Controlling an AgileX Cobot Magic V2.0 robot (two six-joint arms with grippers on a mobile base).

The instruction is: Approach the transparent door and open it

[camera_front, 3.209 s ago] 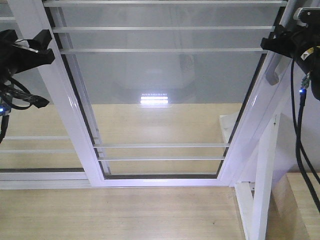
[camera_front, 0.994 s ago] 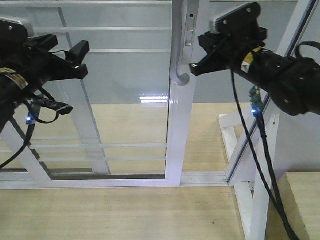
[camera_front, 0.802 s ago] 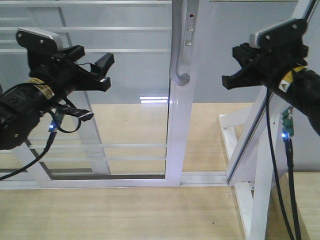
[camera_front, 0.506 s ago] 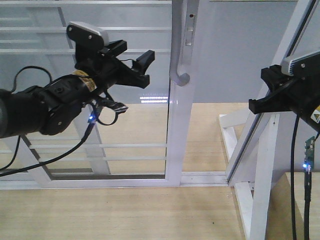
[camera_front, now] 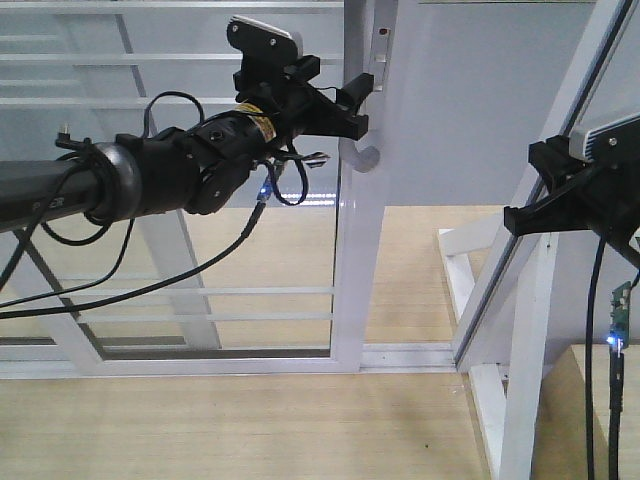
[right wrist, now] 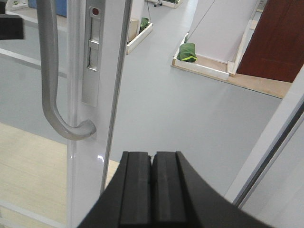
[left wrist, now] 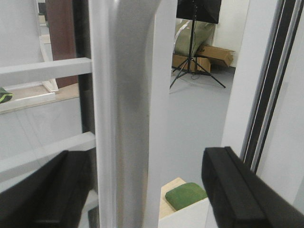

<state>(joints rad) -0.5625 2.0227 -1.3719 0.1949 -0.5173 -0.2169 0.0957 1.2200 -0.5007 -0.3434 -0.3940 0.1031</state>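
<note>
The transparent door is a white-framed glass panel with thin horizontal bars. Its long grey curved handle is on the right stile. My left gripper reaches that handle and stands open. In the left wrist view the grey handle rises between the spread fingers, nearer the left one, and nothing clamps it. My right gripper hangs well to the right of the door, shut on nothing. In its wrist view the gripper faces the handle and the lock plate.
A slanted white support post and a pale wooden block stand at the right. The floor track runs under the door. Beyond the door lies grey floor with a tripod, cardboard boxes and a brown door.
My left arm has swung right until its open fingers straddle the handle. My right gripper has pulled away from the handle to the right. The door's handle stile stands further left than at first.
</note>
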